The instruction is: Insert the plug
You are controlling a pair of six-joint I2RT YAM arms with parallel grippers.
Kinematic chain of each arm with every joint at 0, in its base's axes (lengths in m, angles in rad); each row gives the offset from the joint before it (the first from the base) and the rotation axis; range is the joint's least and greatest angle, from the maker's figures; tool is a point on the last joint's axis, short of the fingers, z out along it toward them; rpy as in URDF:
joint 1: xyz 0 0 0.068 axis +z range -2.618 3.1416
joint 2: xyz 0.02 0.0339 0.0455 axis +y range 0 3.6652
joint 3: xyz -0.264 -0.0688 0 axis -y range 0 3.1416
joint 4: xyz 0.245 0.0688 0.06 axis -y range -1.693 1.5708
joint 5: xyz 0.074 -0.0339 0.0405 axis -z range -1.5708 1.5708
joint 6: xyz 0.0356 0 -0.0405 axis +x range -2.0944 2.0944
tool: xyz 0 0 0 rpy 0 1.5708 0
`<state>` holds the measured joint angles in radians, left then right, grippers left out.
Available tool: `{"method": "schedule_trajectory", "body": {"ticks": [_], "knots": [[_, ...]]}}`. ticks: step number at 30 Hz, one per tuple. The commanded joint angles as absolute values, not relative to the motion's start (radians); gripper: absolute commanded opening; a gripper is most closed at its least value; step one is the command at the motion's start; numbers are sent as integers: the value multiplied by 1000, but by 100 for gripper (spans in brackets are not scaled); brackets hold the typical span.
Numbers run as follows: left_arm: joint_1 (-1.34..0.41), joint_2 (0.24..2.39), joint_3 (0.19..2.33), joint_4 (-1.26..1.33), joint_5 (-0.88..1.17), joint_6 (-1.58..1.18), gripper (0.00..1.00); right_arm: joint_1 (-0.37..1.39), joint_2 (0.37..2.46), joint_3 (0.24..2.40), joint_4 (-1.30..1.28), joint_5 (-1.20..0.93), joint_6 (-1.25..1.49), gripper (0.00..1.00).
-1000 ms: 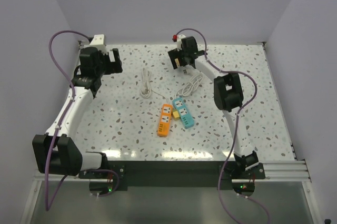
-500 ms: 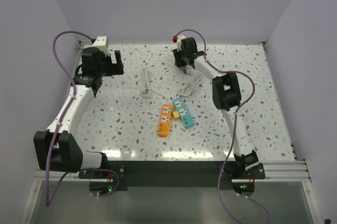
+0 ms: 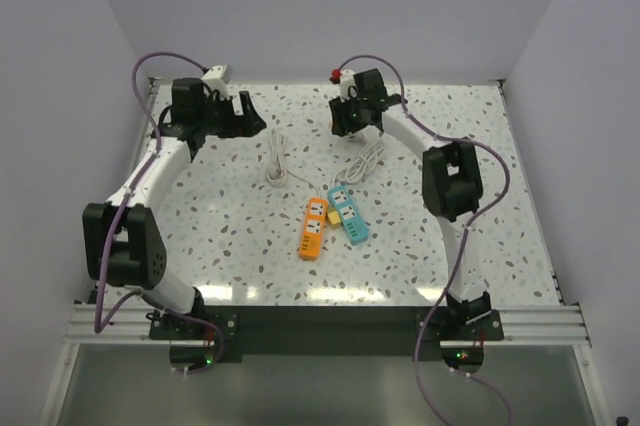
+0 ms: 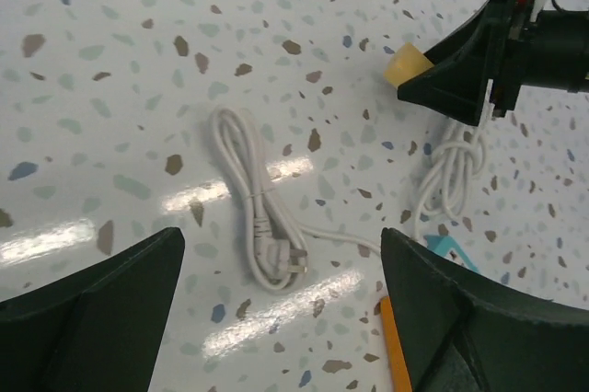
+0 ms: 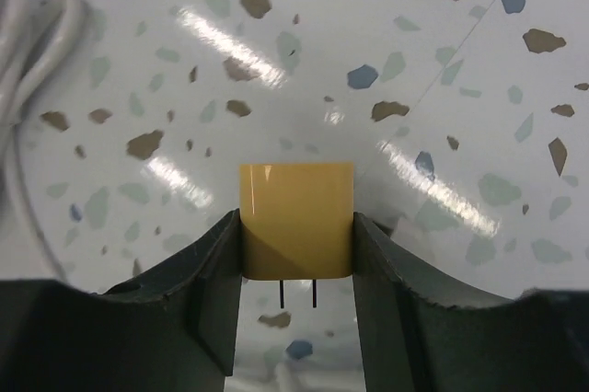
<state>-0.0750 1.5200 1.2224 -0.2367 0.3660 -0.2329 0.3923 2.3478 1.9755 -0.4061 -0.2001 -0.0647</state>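
Note:
The plug [image 5: 296, 217] is a small yellow-tan block with two thin prongs pointing toward the camera. My right gripper [image 5: 296, 223] is shut on it, one finger pressed on each side, and holds it above the speckled table. The left wrist view shows the same plug [image 4: 408, 64] at the tips of the right gripper's dark fingers [image 4: 465, 65]. From above, my right gripper [image 3: 352, 126] is at the back centre of the table. My left gripper [image 3: 250, 116] hangs at the back left, and its fingers [image 4: 101, 309] stand wide open over a white coiled cable [image 4: 262, 226].
An orange power strip [image 3: 314, 228] and a teal power strip [image 3: 349, 214] lie side by side mid-table, with a small yellow block [image 3: 329, 217] between them. One white cable [image 3: 277, 159] lies left of them and another [image 3: 365, 161] under the right arm. Walls enclose the table.
My right gripper has closed on the plug. My left arm has swung inward, carrying its open gripper to the right, toward the table's back centre.

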Motion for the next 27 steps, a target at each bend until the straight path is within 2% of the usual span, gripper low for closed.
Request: {"method": "schedule_trajectory", "body": {"ticks": [1, 9, 17, 27], "knots": [[-89, 1606, 1307, -238, 586, -342, 92, 408, 2105, 1879, -410, -331, -95, 0], [-106, 1746, 1373, -287, 790, -490, 90, 523, 1836, 1632, -385, -328, -60, 0], [-141, 1723, 1287, -62, 945, -689, 89, 633, 1773, 1562, -367, -272, -28, 0], [-170, 1733, 1256, -126, 966, -684, 88, 670, 1764, 1580, -362, -222, -35, 0]]}}
